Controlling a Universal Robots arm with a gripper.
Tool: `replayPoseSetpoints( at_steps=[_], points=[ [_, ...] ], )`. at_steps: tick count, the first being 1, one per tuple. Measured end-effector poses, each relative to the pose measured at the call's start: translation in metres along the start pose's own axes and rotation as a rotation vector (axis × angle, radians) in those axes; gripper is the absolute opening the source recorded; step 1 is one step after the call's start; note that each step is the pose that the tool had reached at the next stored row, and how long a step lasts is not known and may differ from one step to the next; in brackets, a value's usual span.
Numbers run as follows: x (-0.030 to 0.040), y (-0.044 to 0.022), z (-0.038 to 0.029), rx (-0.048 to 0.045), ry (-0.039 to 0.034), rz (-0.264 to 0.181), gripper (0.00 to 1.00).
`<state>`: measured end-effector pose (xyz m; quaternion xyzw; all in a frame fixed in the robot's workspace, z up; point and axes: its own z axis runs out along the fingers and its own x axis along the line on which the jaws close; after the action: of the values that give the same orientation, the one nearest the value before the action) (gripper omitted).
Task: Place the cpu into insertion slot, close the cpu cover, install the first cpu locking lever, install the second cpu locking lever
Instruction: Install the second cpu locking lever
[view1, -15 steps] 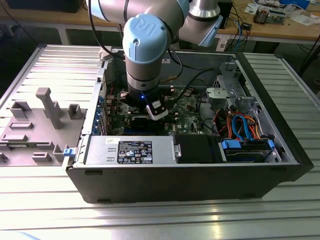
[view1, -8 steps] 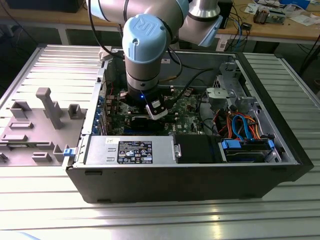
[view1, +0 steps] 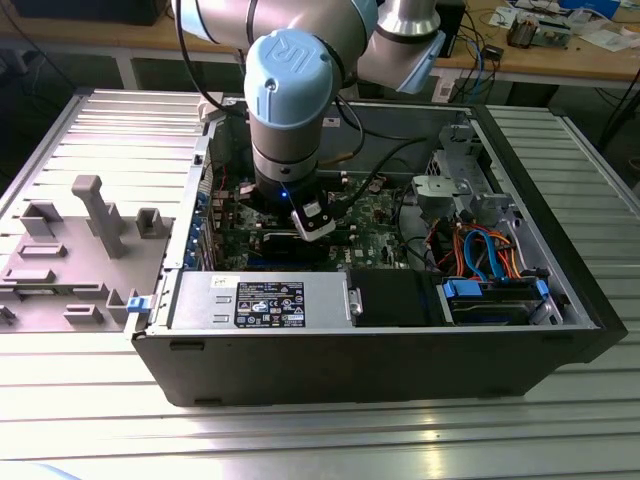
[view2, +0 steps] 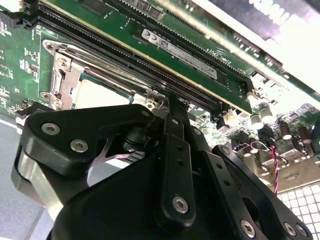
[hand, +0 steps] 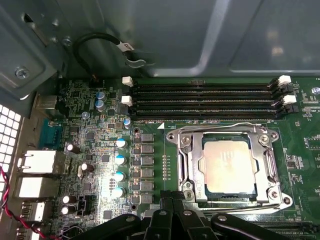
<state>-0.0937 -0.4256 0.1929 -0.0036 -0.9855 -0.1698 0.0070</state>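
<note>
Cpu (hand: 227, 166) sits seated in the insertion slot (hand: 272, 192) with the cpu cover (hand: 195, 150) down around it. Gripper (hand: 172, 207) hovers at the socket's edge, jaws pinched together and empty. Risk: a misjudged push could scrape the green motherboard (hand: 150, 165) beside the socket.
</note>
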Motion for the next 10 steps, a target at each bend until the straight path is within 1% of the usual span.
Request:
replayPoseSetpoints(
  at_steps=[5,10],
  points=[
    [0.0,0.0004,-0.0016,-0.0011,-0.0001,0.0,0.11],
    [0.0001,0.0029,-0.0086,-0.0036,0.0,0.0,0.11]
  ],
)
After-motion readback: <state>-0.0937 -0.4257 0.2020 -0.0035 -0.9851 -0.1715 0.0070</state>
